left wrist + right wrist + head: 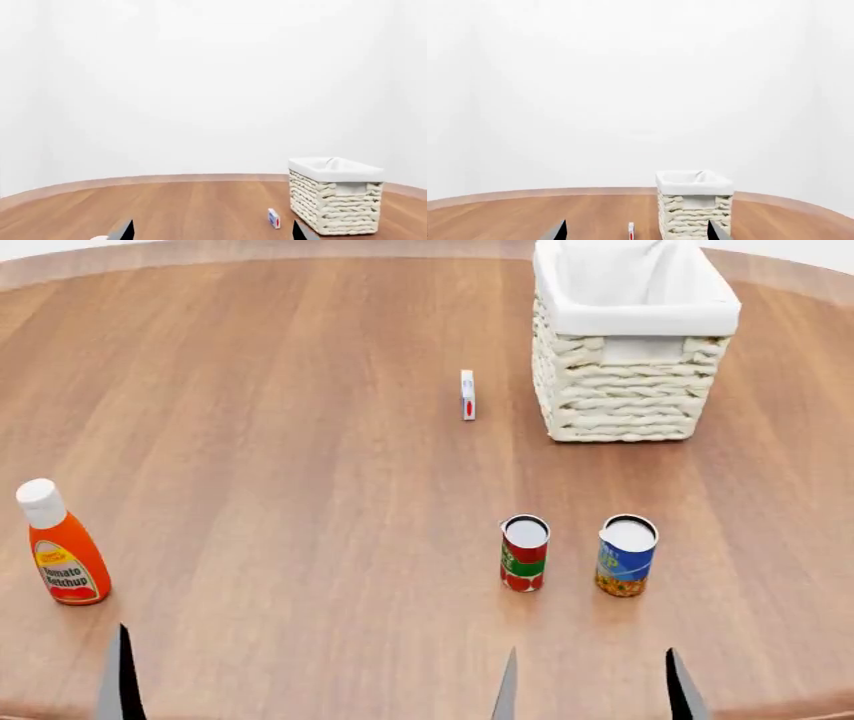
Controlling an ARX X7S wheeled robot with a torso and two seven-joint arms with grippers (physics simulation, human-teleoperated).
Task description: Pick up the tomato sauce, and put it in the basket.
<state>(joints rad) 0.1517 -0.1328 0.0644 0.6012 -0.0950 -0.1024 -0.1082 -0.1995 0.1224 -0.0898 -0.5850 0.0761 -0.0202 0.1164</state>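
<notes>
None of the task is done yet. Seen from the head view, the tomato sauce [525, 553] — a small can with a red and green label and a pale lid — stands upright on the wooden desk [267, 460], just beside a blue-and-yellow can [626, 555] to its right and apart from it. The basket [631, 345], woven wicker with a white liner folded over its rim, stands farther back on the desk, well apart from both cans; nothing can be made out inside it besides the liner. A small white carton [467, 395] stands near the basket's left side, and a ketchup bottle [60, 556] stands upright at the far left of the desk.

Only the tips of the fingers show. The right gripper [594, 685] hangs low at the near edge, its two tips spread with nothing between them, roughly in line with the two cans but short of them. Of the left gripper [213, 231] the wrist view shows two dark tips likewise parted and empty; in the head view just one tip is visible, near the ketchup bottle.

Everything is left to do — reach the red-and-green can, close on it, lift it, carry it back over the liner and let go. The right arm looks the better placed, judging by position alone.
</notes>
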